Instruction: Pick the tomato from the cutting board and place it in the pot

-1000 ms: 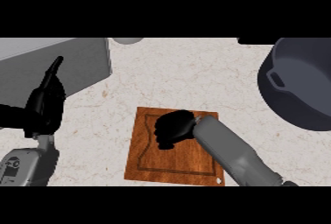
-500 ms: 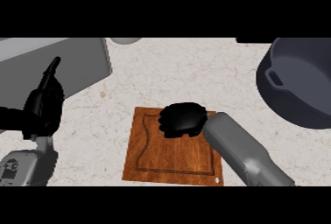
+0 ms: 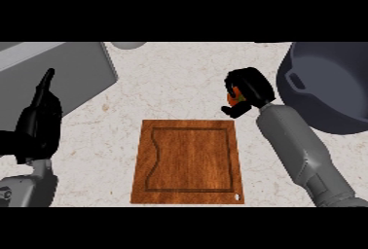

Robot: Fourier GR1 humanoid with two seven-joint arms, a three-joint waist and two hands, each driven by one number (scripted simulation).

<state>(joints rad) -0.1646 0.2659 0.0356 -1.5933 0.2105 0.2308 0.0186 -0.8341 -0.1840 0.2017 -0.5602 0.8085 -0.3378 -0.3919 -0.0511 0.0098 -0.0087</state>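
My right hand (image 3: 248, 90) is curled round the red tomato (image 3: 232, 99), of which only a small orange-red patch shows between the fingers. The hand is raised above the counter, between the wooden cutting board (image 3: 187, 160) and the dark grey pot (image 3: 330, 82) at the right. The board lies bare at the centre of the view. My left hand (image 3: 39, 124) rests open at the left edge, fingers pointing up.
A grey slab (image 3: 57, 68) fills the upper left corner. A small grey round object (image 3: 129, 44) peeks in at the top edge. The counter (image 3: 173, 82) is pale speckled stone.
My right hand has lifted off the cutting board with the tomato and moved up and right toward the pot. The board now shows whole. The left hand has not moved.
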